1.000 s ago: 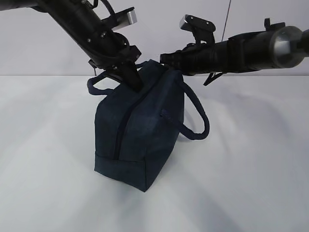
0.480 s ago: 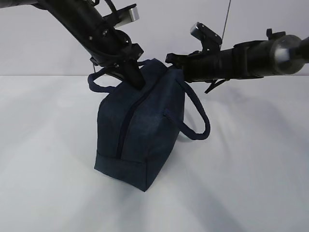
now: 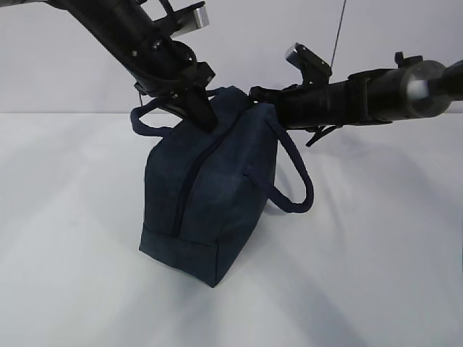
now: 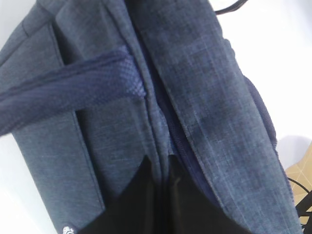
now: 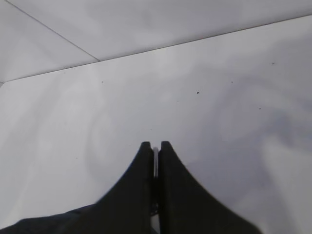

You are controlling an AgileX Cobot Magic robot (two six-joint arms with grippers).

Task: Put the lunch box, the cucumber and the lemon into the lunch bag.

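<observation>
**Navy lunch bag pinched at both ends of its top, zipper run closed**

Navy fabric lunch bag stands on the white table, roughly centre-left in the exterior view, one bottom corner turned toward the near side. Its zipper runs down the near end face and reads as closed along the stretch that shows.

Left end effector: jaws narrow, nearly together, pressed into the top edge of the bag at its left-far end. In the left wrist view the two dark fingers sit just left of the zipper, with a ridge of bag fabric between them. They grip the fabric itself; no pull shows there.

Right end effector: jaws fully together. A thin pale metal sliver is nipped between the tips in the right wrist view; what it is cannot be made out. In the exterior view the tips meet the bag's top right corner, but the contact point is dark on dark.

Hidden or unclear: lunch box, cucumber and lemon appear in no view. The bag's interior is not visible. One loop handle hangs on the right side; the other arches at the left behind the left arm.

Arm pose: left arm descends steeply from the upper left, wrist pitched down onto the bag. Right arm comes in almost level from the right, just above table height, wrist camera looking out across bare table.
</observation>
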